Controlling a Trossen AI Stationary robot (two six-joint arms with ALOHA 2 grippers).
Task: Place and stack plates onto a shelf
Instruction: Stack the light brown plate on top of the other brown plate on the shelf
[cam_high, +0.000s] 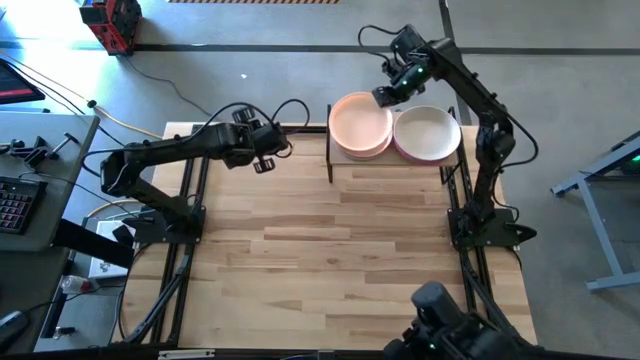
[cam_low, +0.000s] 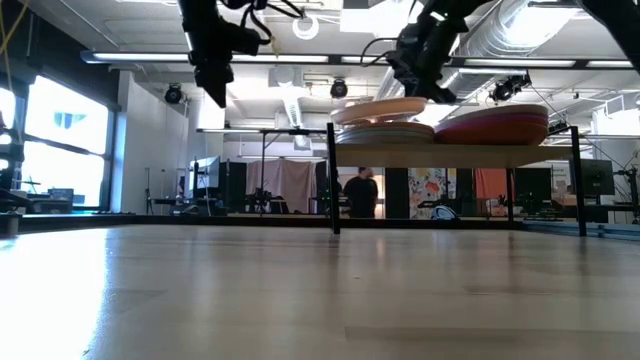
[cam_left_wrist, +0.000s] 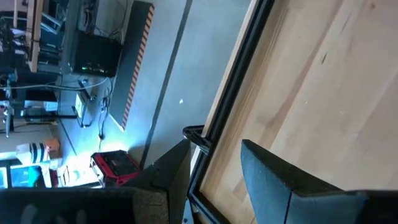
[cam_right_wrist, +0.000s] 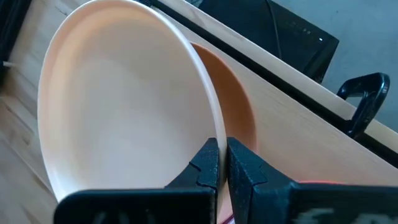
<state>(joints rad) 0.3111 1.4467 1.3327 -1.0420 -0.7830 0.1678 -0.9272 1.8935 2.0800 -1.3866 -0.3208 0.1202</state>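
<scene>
Right gripper (cam_right_wrist: 222, 163) pinched tight on the rim of a peach plate (cam_high: 358, 122), tilted over the left stack on the shelf (cam_low: 455, 154), left gripper (cam_high: 266, 160) part open, empty, above the table (cam_high: 330, 260)

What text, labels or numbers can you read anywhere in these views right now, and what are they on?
None can be read.
Plates and shelf: plain, no markings.
Black box on the floor beyond the table: a small green light, no readable label.
Poster-like panel in the room behind the shelf: too blurred to read.
Keyboard beside the table: keys too small to read.
</scene>
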